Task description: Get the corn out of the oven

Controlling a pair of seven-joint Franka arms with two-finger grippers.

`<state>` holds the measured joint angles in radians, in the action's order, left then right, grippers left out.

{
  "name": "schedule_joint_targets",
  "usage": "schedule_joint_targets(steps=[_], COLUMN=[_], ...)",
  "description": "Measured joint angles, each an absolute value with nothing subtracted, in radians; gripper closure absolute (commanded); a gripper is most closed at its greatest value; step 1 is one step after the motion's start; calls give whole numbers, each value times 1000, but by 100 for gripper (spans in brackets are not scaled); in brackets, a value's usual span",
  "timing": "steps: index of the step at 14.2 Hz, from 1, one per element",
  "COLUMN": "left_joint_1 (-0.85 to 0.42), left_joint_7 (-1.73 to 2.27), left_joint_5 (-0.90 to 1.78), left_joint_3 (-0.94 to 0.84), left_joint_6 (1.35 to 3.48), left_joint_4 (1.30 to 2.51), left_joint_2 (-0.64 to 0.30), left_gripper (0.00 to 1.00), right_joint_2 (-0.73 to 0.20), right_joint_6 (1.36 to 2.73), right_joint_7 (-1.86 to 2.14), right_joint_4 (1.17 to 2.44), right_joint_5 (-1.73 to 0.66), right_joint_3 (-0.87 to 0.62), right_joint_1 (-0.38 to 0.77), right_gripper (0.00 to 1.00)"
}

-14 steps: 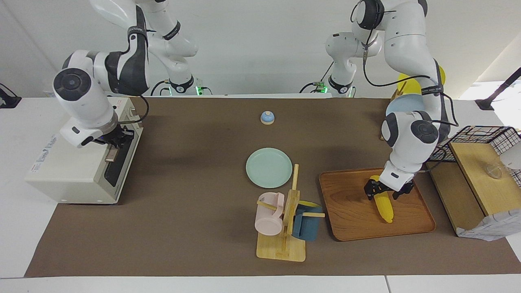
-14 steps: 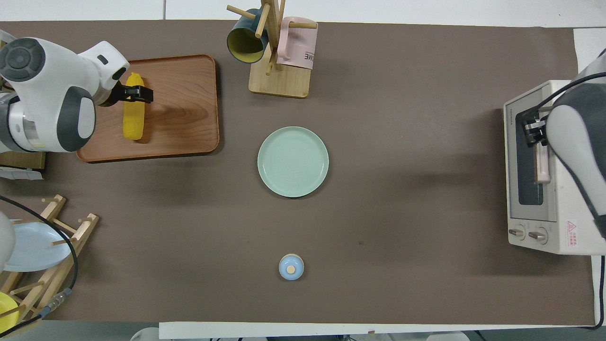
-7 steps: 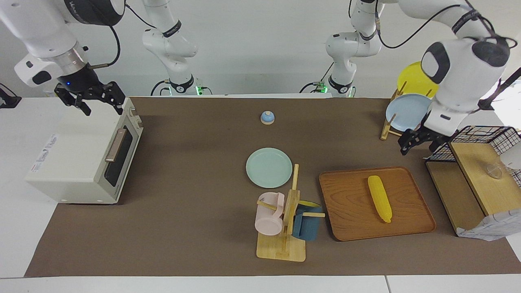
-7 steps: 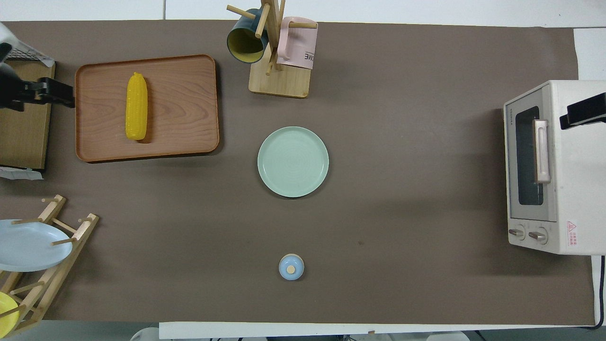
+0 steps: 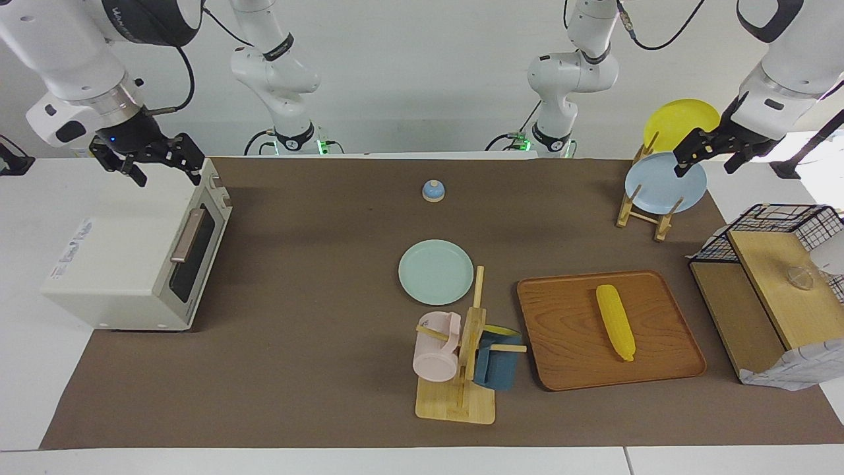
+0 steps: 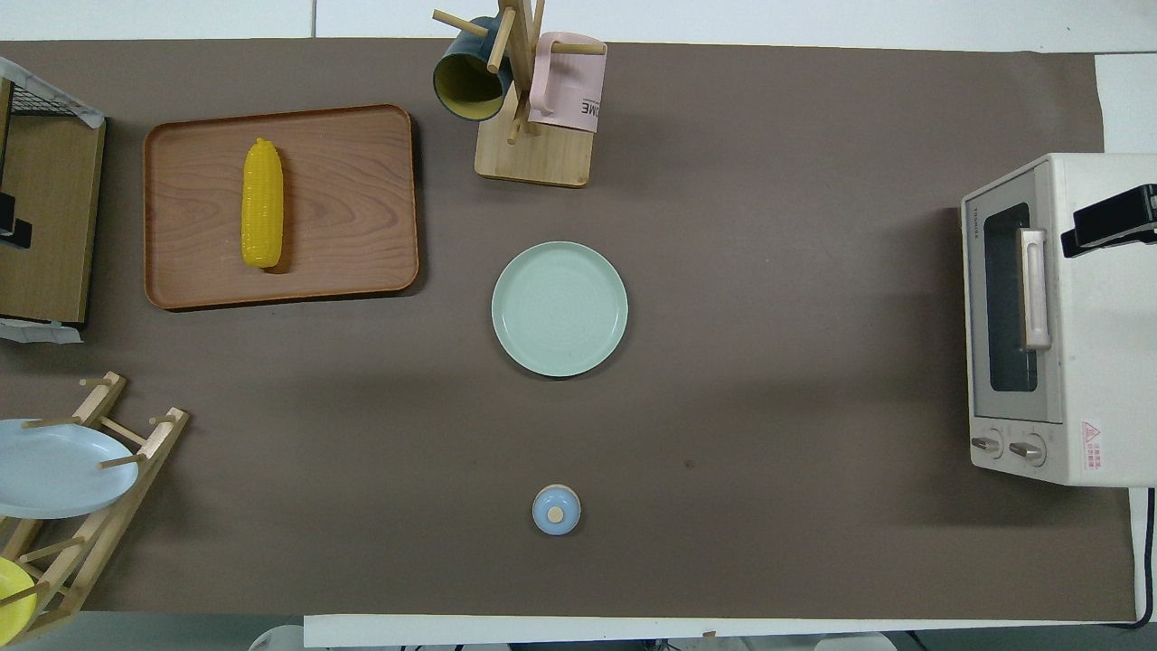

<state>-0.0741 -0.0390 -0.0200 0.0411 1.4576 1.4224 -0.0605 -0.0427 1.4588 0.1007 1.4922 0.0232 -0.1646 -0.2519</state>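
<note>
Lifted the left hand off the corn and swung it high, up near the tray and the wire shelf; left it spread wide and empty. Raised the right hand likewise, away from the tan handle, to hang above the top of the oven, fingers parted, gripping nothing. Showed the oven door shut.

Found the corn out of the oven, lying flat on the wooden tray, well below the left hand and well apart from the right one, so far nearer to the left. Lay lengthwise away from the robots, narrow end outermost; would have suited a crosswise pinch about the middle. Looked firm and bumpy with fine kernels, round enough to roll on the smooth grained wood, though kept in by the tray's raised rim. Judged the task done, with no further reach called for.
</note>
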Motion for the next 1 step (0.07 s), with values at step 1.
schedule_joint_targets(steps=[1], left_joint_1=[-74], left_joint_7=[-39], left_joint_5=[-11], left_joint_3=[40], left_joint_6=[1494], left_joint_4=[1443], left_joint_2=[-58], left_gripper=[0], right_joint_2=[-43], right_joint_6=[1459], right_joint_7=[101], right_joint_4=[1492], right_joint_5=[23], right_joint_3=[-165], right_joint_1=[-252], right_gripper=[0])
